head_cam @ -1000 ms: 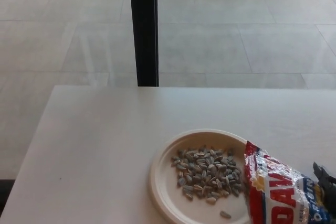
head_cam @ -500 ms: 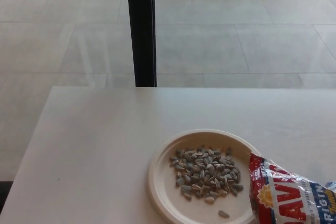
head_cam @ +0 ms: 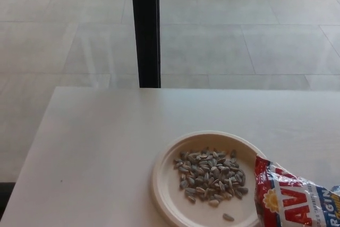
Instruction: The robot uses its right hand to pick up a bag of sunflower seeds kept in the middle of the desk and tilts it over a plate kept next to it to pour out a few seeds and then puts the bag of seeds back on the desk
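Between the half-second-old frame and now, almost nothing in the scene has shifted: the bag of sunflower seeds [head_cam: 297,200] sits a touch lower right, with its mouth just past the plate's right rim, and the slight sideways drift of the whole picture is the camera's. One second back, the bag's mouth reached further over the plate and a black hand showed at the right edge; no hand shows now.

Bag: red, white and blue, at the desk's near right corner, cut off by the bottom and right edges of the head view. Its long axis runs from the open mouth at upper left, touching or overlapping the rim of the plate [head_cam: 159,184], down toward the lower right. Whether it lies on the desk [head_cam: 95,147] or is held clear of it cannot be told.

Seeds [head_cam: 210,180]: a loose heap at the plate's centre, with one stray seed [head_cam: 228,217] near the plate's front edge. Pouring appears done.

Hands: neither is in view, so their fingers cannot be judged. The bag extends toward the right, so the right arm is the nearer, though whether it still holds the bag cannot be told. Remaining step, by judgement: setting the bag down, if that is not already done.
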Tool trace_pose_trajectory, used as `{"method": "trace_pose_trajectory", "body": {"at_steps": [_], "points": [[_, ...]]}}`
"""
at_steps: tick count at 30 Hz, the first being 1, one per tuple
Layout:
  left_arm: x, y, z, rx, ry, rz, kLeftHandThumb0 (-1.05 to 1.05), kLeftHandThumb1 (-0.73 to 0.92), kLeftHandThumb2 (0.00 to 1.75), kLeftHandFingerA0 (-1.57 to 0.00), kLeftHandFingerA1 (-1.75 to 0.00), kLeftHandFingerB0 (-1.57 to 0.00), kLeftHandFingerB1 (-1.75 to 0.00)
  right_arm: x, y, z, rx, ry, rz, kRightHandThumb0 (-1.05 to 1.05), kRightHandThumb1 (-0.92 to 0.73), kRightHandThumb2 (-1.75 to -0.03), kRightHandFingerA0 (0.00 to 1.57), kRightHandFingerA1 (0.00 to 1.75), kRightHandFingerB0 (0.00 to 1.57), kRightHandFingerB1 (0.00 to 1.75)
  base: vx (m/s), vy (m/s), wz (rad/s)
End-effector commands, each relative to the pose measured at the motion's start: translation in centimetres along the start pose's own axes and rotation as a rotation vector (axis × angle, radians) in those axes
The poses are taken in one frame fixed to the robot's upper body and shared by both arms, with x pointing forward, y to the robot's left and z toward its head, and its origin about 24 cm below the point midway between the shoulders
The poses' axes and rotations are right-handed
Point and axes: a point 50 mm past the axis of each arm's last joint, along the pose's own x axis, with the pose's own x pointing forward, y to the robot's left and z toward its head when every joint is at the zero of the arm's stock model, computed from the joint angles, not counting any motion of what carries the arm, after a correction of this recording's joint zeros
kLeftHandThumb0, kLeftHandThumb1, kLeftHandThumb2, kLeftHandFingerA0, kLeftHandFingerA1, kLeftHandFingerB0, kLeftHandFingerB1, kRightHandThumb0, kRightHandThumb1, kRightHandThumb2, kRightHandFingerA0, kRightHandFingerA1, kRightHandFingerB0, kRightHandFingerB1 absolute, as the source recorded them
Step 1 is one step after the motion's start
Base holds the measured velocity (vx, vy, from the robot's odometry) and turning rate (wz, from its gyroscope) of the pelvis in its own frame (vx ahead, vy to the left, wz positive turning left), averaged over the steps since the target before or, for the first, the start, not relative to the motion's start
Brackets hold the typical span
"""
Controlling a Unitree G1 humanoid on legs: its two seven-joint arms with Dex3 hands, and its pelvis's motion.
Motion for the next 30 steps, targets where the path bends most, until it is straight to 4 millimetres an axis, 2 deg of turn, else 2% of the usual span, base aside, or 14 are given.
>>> {"method": "trace_pose_trajectory", "body": {"at_steps": [1, 2, 4, 5, 12, 13, 14, 18, 21, 23, 24, 27, 28, 30], "points": [[-0.2, 1.0, 0.3, 0.022, -0.008, 0.034, -0.85, 0.90, 0.73, -0.37, -0.69, -0.31, -0.58, -2.3, -2.3, -3.5, 0.149, 0.037, 0.136, -0.99, -0.61, -0.60, 0.00, 0.00, 0.00, 0.00, 0.00, 0.000, 0.00], [-0.2, 1.0, 0.3, 0.023, -0.009, 0.033, -0.87, 0.71, 1.21, -0.40, -0.71, -0.32, -0.63, -2.8, -2.6, -4.2, 0.178, 0.059, 0.130, -0.97, -0.59, -0.59, 0.00, 0.00, 0.00, 0.00, 0.00, 0.000, 0.00], [-0.2, 1.0, 0.5, 0.047, -0.012, 0.023, -0.86, 0.73, 1.22, -0.39, -0.70, -0.30, -0.62, -4.7, -3.6, -6.4, 0.262, 0.120, 0.082, -0.92, -0.57, -0.59, 0.00, 0.00, 0.00, 0.01, 0.00, 0.000, 0.00], [-0.1, 1.0, 0.5, 0.023, -0.011, 0.028, -0.84, 0.90, 0.73, -0.35, -0.69, -0.30, -0.58, -5.7, -4.1, -7.4, 0.328, 0.163, 0.052, -0.92, -0.44, -0.82, 0.00, 0.00, 0.00, 0.01, 0.00, 0.000, 0.00], [0.2, 0.5, 0.7, -0.013, -0.013, 0.031, -0.77, 0.91, 0.77, -0.38, -0.70, -0.31, -0.59, -13.2, -3.8, -16.8, 0.933, 0.310, -0.411, -0.87, -0.49, -0.80, 0.00, 0.00, 0.01, 0.09, 0.00, 0.000, 0.00], [0.1, 0.6, 0.7, -0.013, -0.014, 0.018, -0.82, 0.89, 0.78, -0.35, -0.69, -0.28, -0.59, -14.1, -2.9, -17.9, 1.014, 0.338, -0.483, -0.78, -0.47, -0.76, 0.00, 0.00, 0.03, 0.10, 0.00, 0.000, 0.00], [0.1, 0.4, 0.6, -0.023, -0.012, 0.021, -0.83, 0.71, 1.20, -0.41, -0.72, -0.29, -0.63, -15.2, -1.1, -19.4, 1.094, 0.413, -0.613, -0.81, -0.46, -0.79, 0.00, 0.09, 0.04, 0.07, 0.00, 0.000, 0.00], [0.1, 0.3, 0.5, -0.042, -0.013, 0.026, -0.84, 0.70, 1.21, -0.42, -0.73, -0.31, -0.64, -16.6, 2.5, -21.5, 1.207, 0.545, -0.832, -0.67, -0.45, -0.85, 0.00, 0.33, 0.03, 0.26, 0.00, 0.000, 0.00], [0.3, 0.2, 0.9, -0.054, -0.031, 0.018, -0.83, 0.88, 0.85, -0.38, -0.74, -0.29, -0.62, -16.5, 7.1, -22.9, 1.440, 0.622, -1.047, -0.72, -0.47, -0.85, 0.00, 0.27, 0.00, 0.21, 0.00, 0.000, 0.00], [0.3, 0.2, 1.0, -0.051, -0.031, 0.020, -0.80, 0.73, 1.22, -0.44, -0.74, -0.28, -0.63, -15.7, 10.2, -23.0, 1.656, 0.652, -1.202, -0.72, -0.58, -0.69, 0.00, 0.00, 0.00, 0.22, 0.00, 0.000, 0.00], [0.3, 0.2, 1.0, -0.054, -0.033, 0.015, -0.83, 0.92, 0.84, -0.36, -0.71, -0.27, -0.60, -15.4, 11.0, -22.9, 1.674, 0.703, -1.231, -0.91, -0.51, -0.84, 0.00, 0.09, 0.00, 0.03, 0.00, 0.000, 0.00], [0.4, 0.1, 1.1, -0.064, -0.029, 0.029, -0.82, 0.92, 0.81, -0.41, -0.75, -0.30, -0.61, -14.6, 13.4, -22.3, 1.782, 0.788, -1.289, -0.67, -0.51, -0.91, 0.00, 0.33, 0.00, 0.30, 0.00, 0.000, 0.00], [0.5, 0.1, 1.1, -0.071, -0.025, 0.036, -0.85, 0.75, 1.25, -0.46, -0.76, -0.30, -0.63, -14.1, 15.6, -21.5, 1.844, 0.819, -1.298, -0.62, -0.73, -0.62, 0.01, 0.47, 0.05, 0.31, 0.00, 0.000, 0.00], [0.4, 0.1, 1.0, -0.062, -0.025, 0.033, -0.88, 0.91, 0.84, -0.39, -0.73, -0.30, -0.61, -13.8, 17.0, -20.9, 1.855, 0.862, -1.296, -0.57, -0.73, -0.62, 0.03, 0.48, 0.08, 0.39, 0.00, 0.000, 0.00]]}}
